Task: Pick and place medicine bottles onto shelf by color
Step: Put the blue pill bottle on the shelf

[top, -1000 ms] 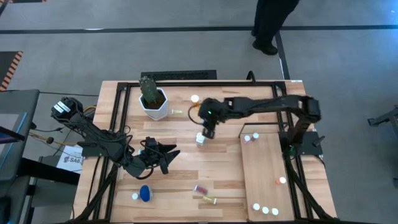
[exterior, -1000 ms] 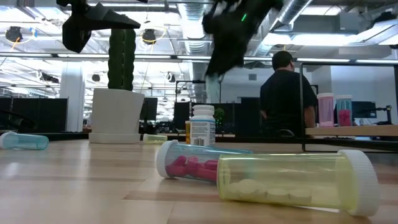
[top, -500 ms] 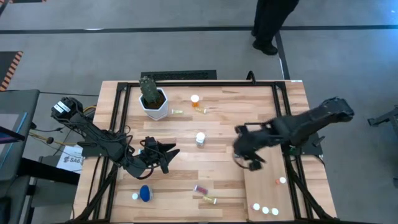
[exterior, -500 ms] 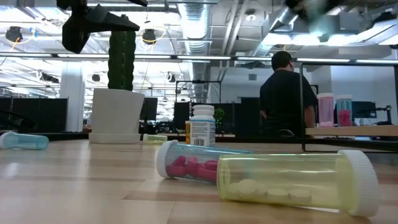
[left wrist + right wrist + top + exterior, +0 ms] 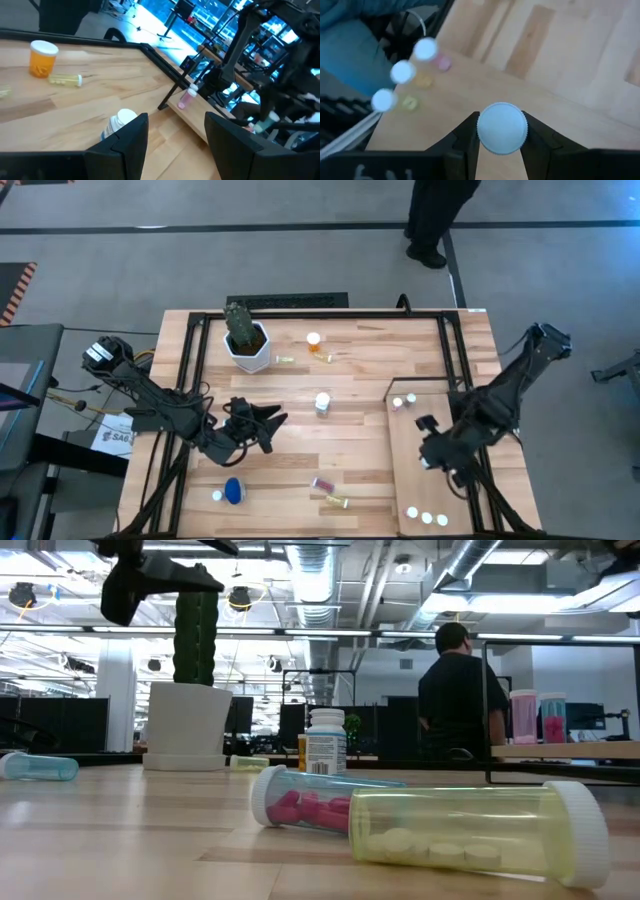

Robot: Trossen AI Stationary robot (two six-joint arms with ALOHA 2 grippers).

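One right pincer point(image 5: 501, 145) above the shelf point(image 5: 425, 480), clamped on a white-capped bottle point(image 5: 501, 128); left pincer point(image 5: 172, 135) apart.

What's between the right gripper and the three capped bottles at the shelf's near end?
Bare shelf only, in the high view; the right gripper holds a white-capped bottle short of the three bottles.

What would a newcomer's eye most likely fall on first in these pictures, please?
Probably the right gripper, shut on a white-capped bottle over the pale shelf at the table's right. Next, the cactus pot at the far left, and the left gripper, open, above the tabletop.
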